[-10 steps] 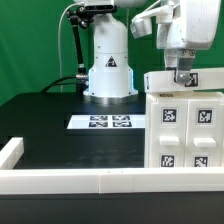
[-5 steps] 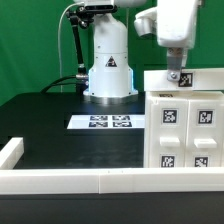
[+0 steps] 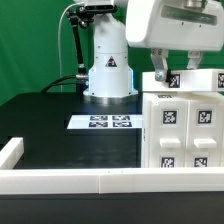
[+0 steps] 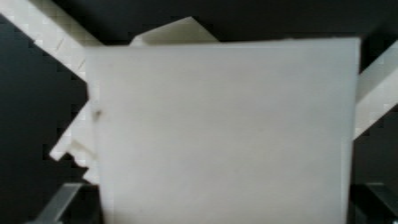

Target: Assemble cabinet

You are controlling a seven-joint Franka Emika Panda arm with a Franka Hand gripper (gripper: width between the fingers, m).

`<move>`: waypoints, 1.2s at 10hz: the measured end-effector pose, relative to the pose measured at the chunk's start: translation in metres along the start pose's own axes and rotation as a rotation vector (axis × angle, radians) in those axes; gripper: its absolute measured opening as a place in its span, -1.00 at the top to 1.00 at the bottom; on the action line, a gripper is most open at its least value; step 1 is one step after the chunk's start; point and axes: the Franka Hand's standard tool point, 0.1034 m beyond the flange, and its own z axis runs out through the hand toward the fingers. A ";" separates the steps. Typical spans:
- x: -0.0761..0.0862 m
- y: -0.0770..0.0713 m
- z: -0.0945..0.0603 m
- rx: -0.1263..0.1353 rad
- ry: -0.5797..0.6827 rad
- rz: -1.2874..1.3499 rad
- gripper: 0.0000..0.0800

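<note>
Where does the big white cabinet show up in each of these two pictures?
Exterior view: the cabinet stands at the exterior view's right, on the black table, under the end effector.
Wrist view: the cabinet is mostly hidden behind the held block, which fills most of the picture as a plain white face.
Shared landmark: the held block's flat white top.

The cabinet (image 3: 185, 125) runs off the exterior view's right edge, so its far side is unseen. The arm's head fills the top corner there, cut by the frame, and the held block hides the cabinet's back top. Both fingers show. In the wrist view the held block is a soft white blur, lower edge cropped.
</note>
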 end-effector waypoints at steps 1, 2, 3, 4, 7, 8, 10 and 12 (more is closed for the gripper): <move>0.002 -0.003 0.001 -0.002 0.006 0.100 -0.42; 0.003 -0.006 0.002 -0.001 0.006 0.172 -0.42; 0.004 -0.008 0.003 -0.001 0.006 0.239 -0.42; 0.004 -0.008 0.003 0.004 0.007 0.297 -0.42; 0.005 -0.010 0.003 0.006 0.007 0.484 -0.42; 0.005 -0.010 0.003 0.007 0.007 0.539 -0.42; 0.006 -0.013 0.003 0.020 0.006 0.755 -0.42; 0.008 -0.016 0.003 0.044 0.003 0.977 -0.42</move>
